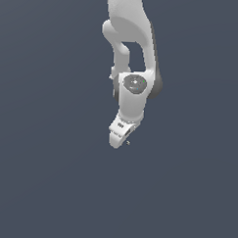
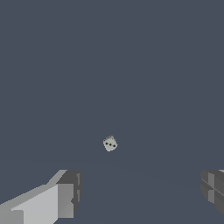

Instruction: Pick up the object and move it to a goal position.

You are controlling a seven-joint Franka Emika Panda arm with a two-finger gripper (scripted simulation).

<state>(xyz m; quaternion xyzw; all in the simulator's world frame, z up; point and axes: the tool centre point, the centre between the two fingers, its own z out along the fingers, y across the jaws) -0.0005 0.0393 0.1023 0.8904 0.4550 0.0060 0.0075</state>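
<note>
The object is a tiny pale grey cube with dark dots, like a die. In the wrist view it (image 2: 110, 143) lies on the dark grey surface, ahead of the gap between my two fingers and apart from both. In the exterior view it is only a speck (image 1: 128, 142) just beside the tip of the white hand. My gripper (image 2: 140, 192) is open and empty, with one finger (image 2: 65, 197) and the other finger (image 2: 213, 190) far apart. In the exterior view the gripper (image 1: 120, 134) hangs below the white arm and its fingertips are hard to make out.
The white arm (image 1: 136, 48) comes down from the top of the exterior view. A plain dark grey surface (image 1: 40, 161) fills the rest of both views. No other objects or edges show.
</note>
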